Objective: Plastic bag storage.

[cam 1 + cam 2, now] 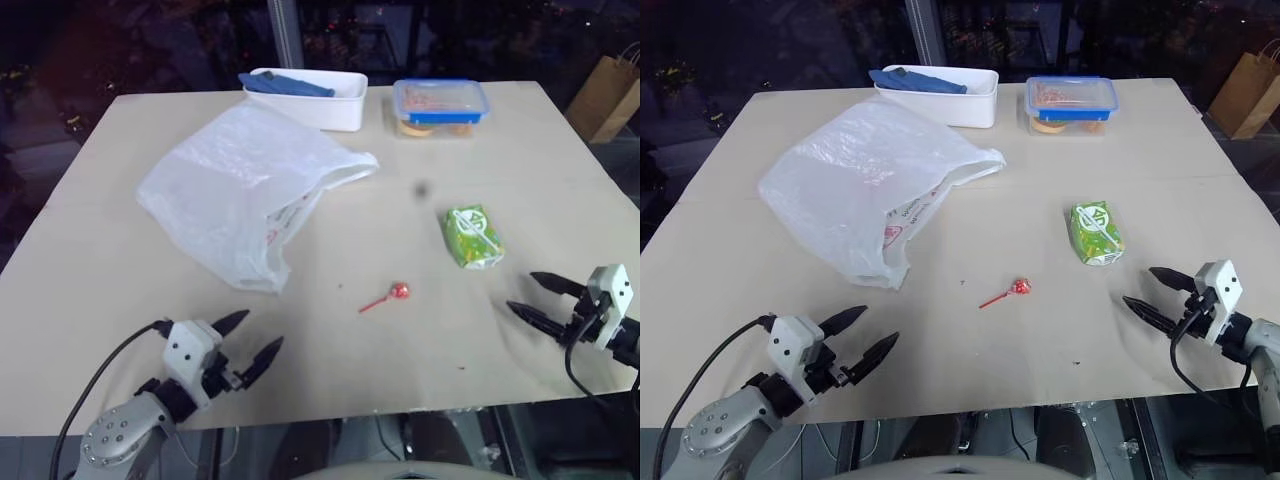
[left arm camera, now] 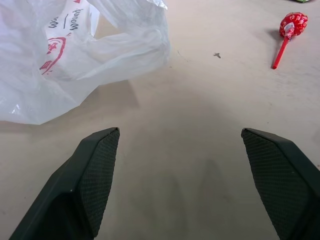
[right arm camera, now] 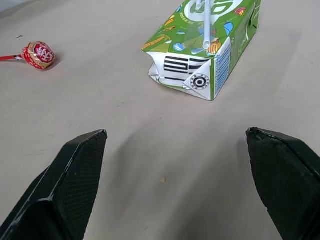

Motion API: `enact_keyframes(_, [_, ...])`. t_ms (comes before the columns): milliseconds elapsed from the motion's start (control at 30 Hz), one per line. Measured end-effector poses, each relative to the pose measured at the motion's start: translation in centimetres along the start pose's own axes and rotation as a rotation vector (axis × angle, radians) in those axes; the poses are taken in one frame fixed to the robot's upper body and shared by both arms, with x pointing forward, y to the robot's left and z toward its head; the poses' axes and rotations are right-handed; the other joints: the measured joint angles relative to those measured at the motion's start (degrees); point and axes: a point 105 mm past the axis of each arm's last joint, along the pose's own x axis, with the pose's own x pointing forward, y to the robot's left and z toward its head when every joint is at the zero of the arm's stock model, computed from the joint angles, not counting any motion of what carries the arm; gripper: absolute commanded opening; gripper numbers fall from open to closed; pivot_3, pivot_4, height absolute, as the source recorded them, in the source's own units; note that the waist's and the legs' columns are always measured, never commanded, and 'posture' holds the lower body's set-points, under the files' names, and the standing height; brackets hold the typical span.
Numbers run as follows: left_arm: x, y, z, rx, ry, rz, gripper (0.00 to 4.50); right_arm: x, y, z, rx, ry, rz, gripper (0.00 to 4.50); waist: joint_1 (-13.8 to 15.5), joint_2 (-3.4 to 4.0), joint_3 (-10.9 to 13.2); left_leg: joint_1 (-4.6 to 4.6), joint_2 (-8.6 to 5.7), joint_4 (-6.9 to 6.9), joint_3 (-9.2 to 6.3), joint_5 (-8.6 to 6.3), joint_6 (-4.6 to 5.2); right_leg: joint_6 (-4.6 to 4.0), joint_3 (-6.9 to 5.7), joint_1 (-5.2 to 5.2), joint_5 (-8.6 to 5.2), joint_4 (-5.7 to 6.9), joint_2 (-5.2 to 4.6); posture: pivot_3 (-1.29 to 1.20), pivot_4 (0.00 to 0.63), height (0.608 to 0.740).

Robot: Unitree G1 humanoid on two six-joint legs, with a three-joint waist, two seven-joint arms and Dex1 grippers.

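A crinkly white plastic bag (image 1: 245, 190) lies on the left half of a beige table (image 1: 120, 290), its red printed logo too crumpled to read. The left gripper (image 1: 250, 345) hovers near the bag, jaws spread wide, holding nothing. The right gripper (image 1: 535, 297) is equally wide and empty. Its wrist view reveals a barcode and attached straw on the green juice carton (image 3: 205, 45). A red lollipop (image 1: 397, 291) lies between them.

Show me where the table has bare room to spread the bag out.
Widest bare patch: table right of the plastic bag, between the lidded box and juice carton. Another along the front edge, between the open left tool, lollipop and open right tool. Crowded by the white tub.
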Motion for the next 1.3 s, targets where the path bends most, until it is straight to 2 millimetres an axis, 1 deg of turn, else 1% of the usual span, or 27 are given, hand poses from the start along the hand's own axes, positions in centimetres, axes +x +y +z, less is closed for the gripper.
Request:
enact_keyframes(200, [0.1, -0.1, 0.4, 0.007, -0.033, 0.003, 4.08, -0.2, -0.2, 0.2, -0.018, 0.018, 0.003, 4.5, 0.0, 0.0, 0.0, 0.0, 0.0, 0.0, 0.01, 0.0, 0.0, 0.0, 0.0, 0.0, 0.0, 0.0, 0.0, 0.0, 0.15, 0.74])
enact_keyframes(967, [0.4, 0.0, 0.5, 0.009, -0.06, 0.025, 4.08, -0.2, -0.2, 0.2, -0.021, 0.021, 0.006, 4.5, 0.0, 0.01, 0.0, 0.01, -0.01, 0.01, 0.01, 0.0, 0.0, 0.01, 0.01, 0.01, 0.01, 0.01, 0.01, 0.0, 0.15, 0.74])
enact_keyframes(1033, [0.9, 0.2, 0.7, 0.014, -0.076, 0.062, 4.08, 0.4, 0.6, 0.4, -0.031, 0.021, 0.054, 4.5, 0.0, 0.01, 0.0, 0.02, -0.01, 0.01, 0.01, 0.0, 0.0, 0.04, 0.01, 0.02, 0.03, 0.02, 0.02, 0.0, 0.15, 0.74])
enact_keyframes(1067, [1.3, 0.2, 1.0, 0.018, -0.092, 0.081, 4.08, 0.9, 1.4, 0.7, -0.035, 0.018, 0.098, 4.5, 0.0, 0.01, 0.0, 0.02, -0.01, 0.02, 0.0, 0.0, 0.0, 0.22, 0.01, 0.01, 0.13, 0.02, 0.02, 0.0, 0.15, 0.74])
enact_keyframes(1133, [1.7, 0.2, 2.0, 0.032, -0.124, 0.114, 4.08, 1.6, 3.1, 1.6, -0.025, -0.005, 0.182, 4.5, 0.0, 0.01, 0.0, 0.0, 0.0, 0.03, -0.03, 0.0, 0.0, 0.24, -0.01, 0.01, 0.14, 0.03, 0.03, 0.0, 0.15, 0.74])
enact_keyframes(1167, [1.9, 0.2, 2.7, 0.048, -0.144, 0.138, 4.08, 2.1, 4.5, 2.5, -0.006, -0.025, 0.244, 4.5, 0.1, 0.01, 0.0, 0.0, 0.0, 0.02, -0.04, 0.0, 0.0, 0.24, -0.02, 0.01, 0.14, 0.03, 0.02, 0.0, 0.15, 0.74])
enact_keyframes(1267, [2.2, 0.0, 3.4, 0.041, -0.175, 0.168, 4.08, 2.4, 6.6, 4.1, 0.023, -0.04, 0.346, 4.5, 0.1, 0.01, 0.0, -0.03, -0.04, 0.04, -0.03, 0.0, 0.01, 0.25, 0.0, 0.01, 0.15, 0.01, -0.01, 0.0, 0.15, 0.74])
enact_keyframes(1300, [2.4, -0.2, 3.8, 0.043, -0.193, 0.185, 4.08, 2.5, 7.7, 4.9, 0.038, -0.037, 0.4, 4.5, 0.1, 0.0, 0.0, -0.06, -0.04, 0.07, -0.03, -0.02, 0.04, 0.25, 0.0, 0.0, 0.15, 0.0, -0.01, 0.0, 0.15, 0.74])
